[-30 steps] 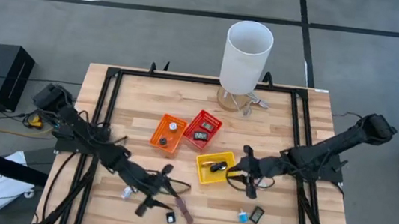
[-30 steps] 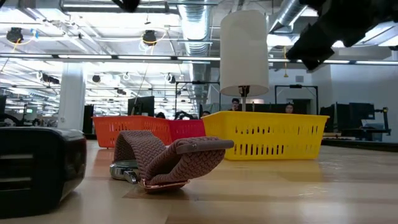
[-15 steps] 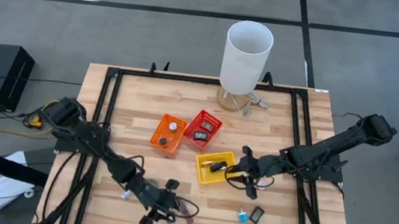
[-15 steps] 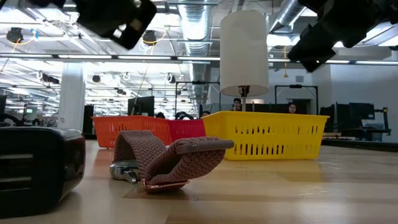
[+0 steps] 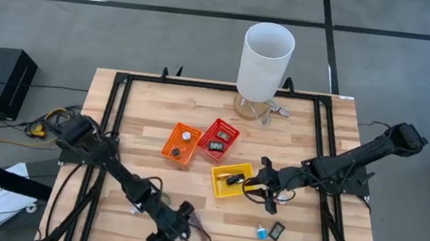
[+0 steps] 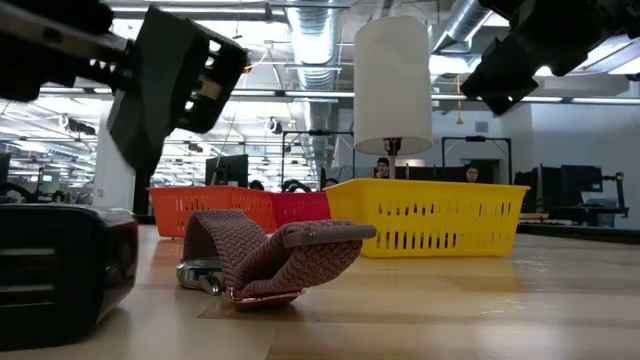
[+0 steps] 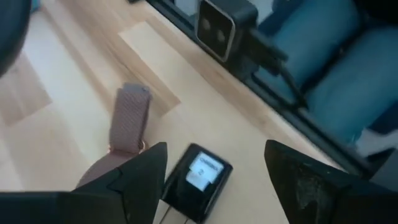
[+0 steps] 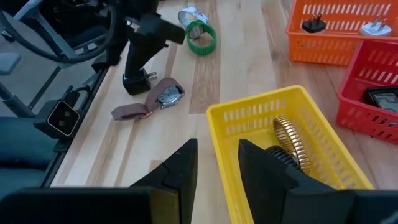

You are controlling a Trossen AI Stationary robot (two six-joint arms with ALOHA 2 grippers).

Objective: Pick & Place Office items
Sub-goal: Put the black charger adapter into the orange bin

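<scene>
1. My left gripper (image 7: 214, 180) hangs at the table's six o'clock, jaws apart, straddling the small black block (image 7: 198, 182) — lined up to grab it.
2. The brown strap (image 7: 127, 118) lies just beside the block.
3. My right gripper (image 8: 217, 163) waits at the yellow basket's (image 8: 249, 112) three o'clock — jaws slightly apart, empty.

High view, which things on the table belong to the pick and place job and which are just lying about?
Job: orange mesh basket, red mesh basket, brown woven strap, green ring, small black screen-faced block, small blue block, gold coiled band already in the yellow mesh basket.
Lying about: tall white cylinder.
</scene>
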